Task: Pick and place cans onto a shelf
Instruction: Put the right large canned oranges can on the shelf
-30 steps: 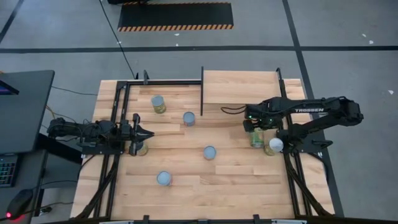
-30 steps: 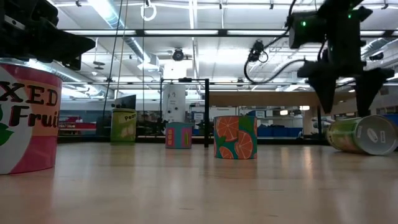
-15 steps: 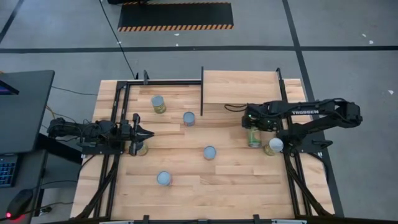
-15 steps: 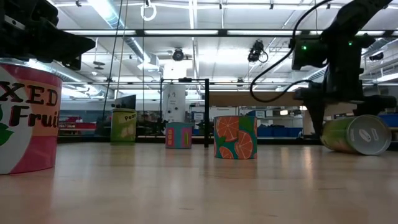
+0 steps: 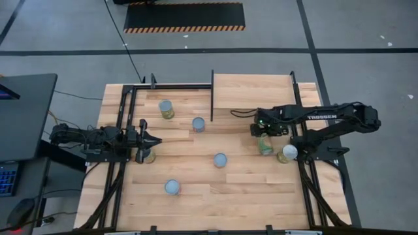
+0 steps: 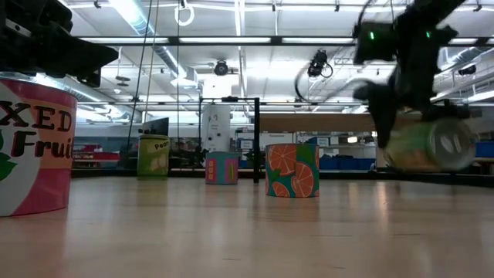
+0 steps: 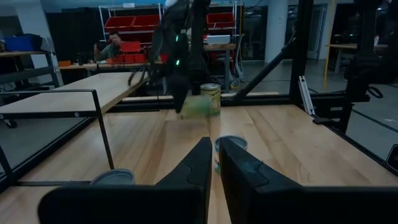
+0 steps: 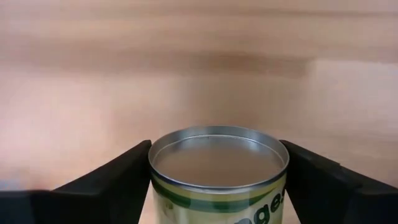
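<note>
Shelf [image 5: 251, 90] lies at about eleven o'clock from your right gripper [image 5: 264, 137], which clamps a green can [image 8: 217, 171] lifted off the table. Left gripper [image 7: 211, 163], fingers nearly together and empty, waits far across.

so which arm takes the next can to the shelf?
Right. Its gripper already holds a green can off the table, close to the shelf. The left gripper waits far across.

Low view: held can [image 6: 423, 144] blurred; pink can [image 6: 31, 147] cut off at the edge.
</note>
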